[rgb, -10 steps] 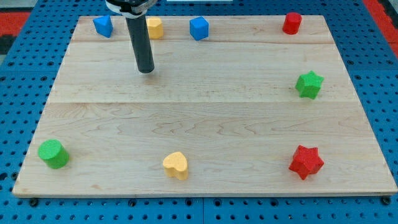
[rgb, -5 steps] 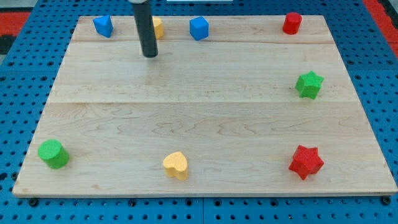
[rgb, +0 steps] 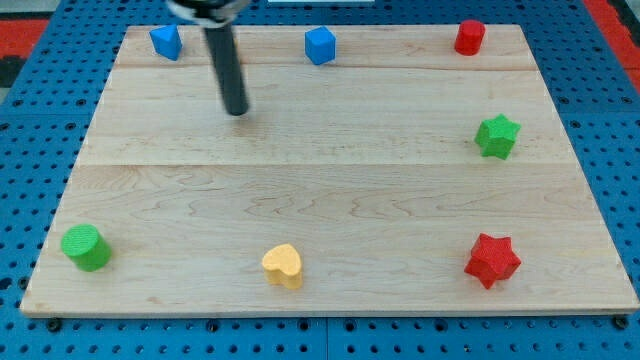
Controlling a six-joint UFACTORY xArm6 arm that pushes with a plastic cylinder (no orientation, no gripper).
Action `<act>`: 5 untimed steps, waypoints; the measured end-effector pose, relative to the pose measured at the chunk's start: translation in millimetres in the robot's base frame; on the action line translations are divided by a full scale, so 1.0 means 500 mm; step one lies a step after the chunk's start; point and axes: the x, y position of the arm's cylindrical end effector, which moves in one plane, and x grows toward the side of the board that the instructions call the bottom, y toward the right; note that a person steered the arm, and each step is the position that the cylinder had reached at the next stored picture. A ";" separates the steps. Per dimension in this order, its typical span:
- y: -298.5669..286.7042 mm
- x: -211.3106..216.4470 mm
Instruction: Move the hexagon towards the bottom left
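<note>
My tip (rgb: 236,112) rests on the board's upper left part, and the rod above it is motion-blurred. The yellow block seen earlier at the top edge is hidden behind the rod; only a faint yellowish sliver shows at the rod's right edge. A blue block (rgb: 165,41) lies up and left of the tip. A blue cube (rgb: 320,45) lies up and right of it. A small red block (rgb: 469,37) sits at the top right; I cannot tell whether it is six-sided or round. The tip touches no visible block.
A green star (rgb: 497,136) sits at the right edge. A red star (rgb: 492,260) is at the bottom right, a yellow heart (rgb: 283,266) at the bottom middle and a green cylinder (rgb: 86,247) at the bottom left. The wooden board (rgb: 330,200) lies on a blue pegboard.
The tip went up towards the yellow block at the top edge, then came back down and slightly left. The yellow block, partly visible before, is now out of sight behind the rod.
</note>
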 end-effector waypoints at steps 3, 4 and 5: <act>-0.138 -0.198; -0.189 0.028; -0.227 0.159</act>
